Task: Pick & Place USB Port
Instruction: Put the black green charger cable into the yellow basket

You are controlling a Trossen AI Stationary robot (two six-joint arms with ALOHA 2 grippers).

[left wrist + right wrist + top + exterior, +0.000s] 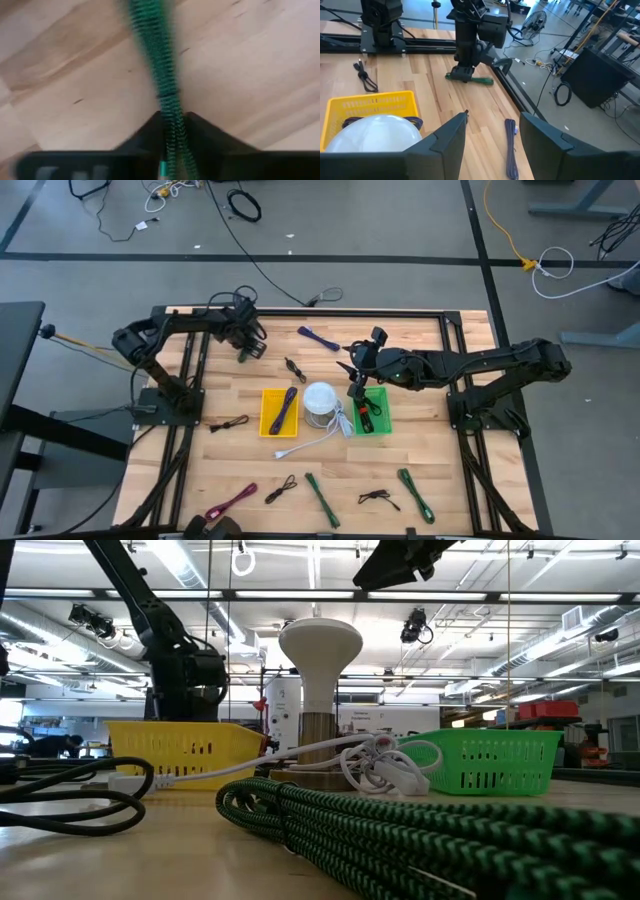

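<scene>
A green braided USB cable (pixel 481 80) lies on the wooden table near its far left corner. My left gripper (pixel 246 346) stands over it, pointing down, shut on it; the left wrist view shows the cable (pixel 159 65) running away from between the fingers. My right gripper (pixel 492 132) hangs open above the table's middle, behind and left of the green basket (pixel 382 420), with nothing between its fingers. In the low view the yellow basket (pixel 185 750) hides the left gripper's fingertips. My left gripper pinches the green cable between its two fingers (pixel 205 135), at a stretch near one end (pixel 172 120). The fingers come from above, pointing steeply down, one on each side of the cable. The cable lies flat on the table, stretching away from the fingers.
A yellow basket (pixel 268 415) holds a purple cable, and the green basket holds a dark one. A white lamp (pixel 320 400) with a white cord stands between them. Another purple cable (pixel 318 337) lies far centre. Several green, black and magenta cables lie along the near edge (pixel 320 498).
</scene>
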